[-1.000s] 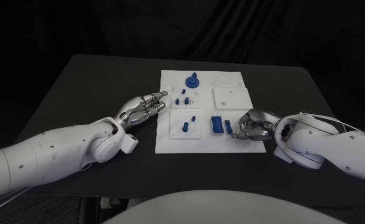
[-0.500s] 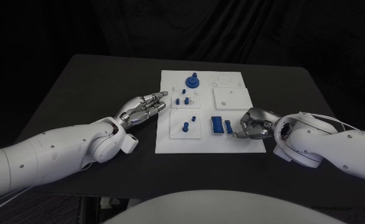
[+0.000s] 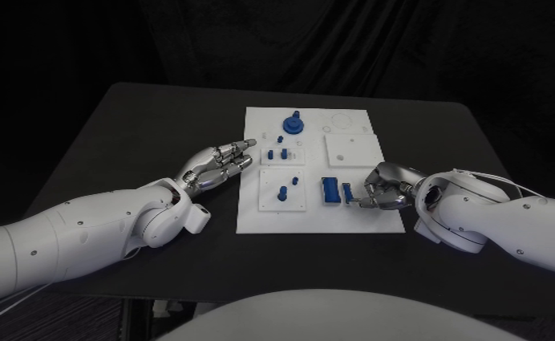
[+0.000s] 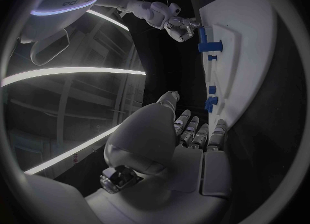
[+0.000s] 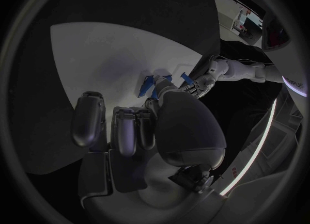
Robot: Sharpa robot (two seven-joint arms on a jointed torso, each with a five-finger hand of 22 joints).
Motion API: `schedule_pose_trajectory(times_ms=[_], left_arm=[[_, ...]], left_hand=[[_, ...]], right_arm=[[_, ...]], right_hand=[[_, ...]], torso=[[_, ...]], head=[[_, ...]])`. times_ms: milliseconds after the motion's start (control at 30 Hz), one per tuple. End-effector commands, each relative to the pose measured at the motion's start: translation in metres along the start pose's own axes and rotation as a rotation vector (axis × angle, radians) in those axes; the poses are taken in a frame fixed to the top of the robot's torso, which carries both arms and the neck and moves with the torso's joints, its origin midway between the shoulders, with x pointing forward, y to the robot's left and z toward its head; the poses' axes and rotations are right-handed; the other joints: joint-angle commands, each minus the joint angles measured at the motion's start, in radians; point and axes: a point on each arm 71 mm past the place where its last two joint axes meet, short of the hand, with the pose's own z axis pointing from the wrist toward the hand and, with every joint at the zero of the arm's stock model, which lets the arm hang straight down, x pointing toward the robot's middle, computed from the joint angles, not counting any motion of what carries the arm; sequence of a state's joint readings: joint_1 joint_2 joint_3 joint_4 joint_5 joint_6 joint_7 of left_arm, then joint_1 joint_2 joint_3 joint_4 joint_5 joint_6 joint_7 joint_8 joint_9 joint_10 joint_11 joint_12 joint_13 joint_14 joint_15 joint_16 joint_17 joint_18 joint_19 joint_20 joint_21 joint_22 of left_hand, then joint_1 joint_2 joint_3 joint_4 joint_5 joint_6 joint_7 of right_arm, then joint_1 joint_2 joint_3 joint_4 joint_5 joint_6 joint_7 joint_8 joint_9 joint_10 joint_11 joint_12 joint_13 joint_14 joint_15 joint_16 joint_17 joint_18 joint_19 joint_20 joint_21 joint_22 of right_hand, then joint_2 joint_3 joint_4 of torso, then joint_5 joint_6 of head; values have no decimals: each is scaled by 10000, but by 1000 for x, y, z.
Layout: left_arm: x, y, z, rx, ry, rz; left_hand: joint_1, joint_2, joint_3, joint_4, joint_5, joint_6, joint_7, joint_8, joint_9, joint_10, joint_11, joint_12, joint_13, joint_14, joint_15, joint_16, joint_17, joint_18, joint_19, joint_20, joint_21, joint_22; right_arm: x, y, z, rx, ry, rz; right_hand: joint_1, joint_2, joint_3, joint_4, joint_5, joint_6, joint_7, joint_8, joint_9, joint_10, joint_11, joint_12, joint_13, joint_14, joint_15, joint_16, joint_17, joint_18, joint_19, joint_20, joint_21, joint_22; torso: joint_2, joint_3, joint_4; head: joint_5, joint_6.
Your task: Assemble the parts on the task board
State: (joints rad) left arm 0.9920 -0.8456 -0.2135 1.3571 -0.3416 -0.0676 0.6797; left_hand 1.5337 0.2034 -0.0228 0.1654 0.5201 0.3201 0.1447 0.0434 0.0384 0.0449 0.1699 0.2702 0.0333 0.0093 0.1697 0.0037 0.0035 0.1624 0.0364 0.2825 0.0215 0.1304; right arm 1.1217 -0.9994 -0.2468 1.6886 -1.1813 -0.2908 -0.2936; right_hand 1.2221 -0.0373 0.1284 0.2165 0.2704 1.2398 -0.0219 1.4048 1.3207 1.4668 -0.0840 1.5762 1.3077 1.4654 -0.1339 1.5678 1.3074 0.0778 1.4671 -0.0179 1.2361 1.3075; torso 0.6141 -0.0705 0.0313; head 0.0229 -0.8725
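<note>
The parts are small blue pieces on the white task board (image 3: 358, 217) in the middle of the head view: a round knobbed part (image 3: 293, 124) near the board's top edge, little pegs (image 3: 277, 152) just below it, an upright peg (image 3: 282, 192) in the lower left panel, and a flat blue block (image 3: 330, 189) with a narrow blue strip (image 3: 347, 193) beside it toward the lower right. Judge them as light, stiff, smooth plastic, so they should slip or tip easily; take each by its long sides with fingertips, low down, and you need little force. Your right hand (image 3: 382, 187) sits at the board's lower right with fingers curled in against the narrow strip; whether it actually grips the strip I cannot tell. Your left hand (image 3: 216, 164) lies at the board's left edge, fingers extended and holding nothing, its fingertips (image 3: 242, 147) just beside the little pegs.
</note>
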Motion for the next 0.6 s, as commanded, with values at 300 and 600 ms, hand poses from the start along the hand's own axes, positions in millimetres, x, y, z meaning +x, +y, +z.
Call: schedule_pose_trajectory(times_ms=[300, 600], left_arm=[[3, -4, 0, 594, 124, -138], [3, -4, 1, 596, 139, -150]], left_hand=[[-9, -51, 64, -9, 58, 32, 148, 41, 12, 12, -4, 33, 15, -6, 18, 14, 2, 168, -11, 13, 18, -21], [-9, -51, 64, -9, 58, 32, 148, 41, 12, 12, -4, 33, 15, -6, 18, 14, 2, 168, -11, 13, 18, -21]], right_arm=[[0, -2, 3, 75, -92, -109], [4, -2, 7, 216, 292, -256]], right_hand=[[-72, 267, 28, 77, 37, 230, -94, 47, 1426, 1040, -72, -54, 2631, 1054, -58, 29, 2634, -102, 106, -64, 6, 1744], [210, 271, 126, -171, 46, 218, -126, 49, 1451, 1040, -102, -54, 2631, 1054, -81, 29, 2634, -98, 95, -87, -11, 1739]], torso=[[9, -3, 5], [4, -3, -5]], head=[[11, -1], [60, -1]])
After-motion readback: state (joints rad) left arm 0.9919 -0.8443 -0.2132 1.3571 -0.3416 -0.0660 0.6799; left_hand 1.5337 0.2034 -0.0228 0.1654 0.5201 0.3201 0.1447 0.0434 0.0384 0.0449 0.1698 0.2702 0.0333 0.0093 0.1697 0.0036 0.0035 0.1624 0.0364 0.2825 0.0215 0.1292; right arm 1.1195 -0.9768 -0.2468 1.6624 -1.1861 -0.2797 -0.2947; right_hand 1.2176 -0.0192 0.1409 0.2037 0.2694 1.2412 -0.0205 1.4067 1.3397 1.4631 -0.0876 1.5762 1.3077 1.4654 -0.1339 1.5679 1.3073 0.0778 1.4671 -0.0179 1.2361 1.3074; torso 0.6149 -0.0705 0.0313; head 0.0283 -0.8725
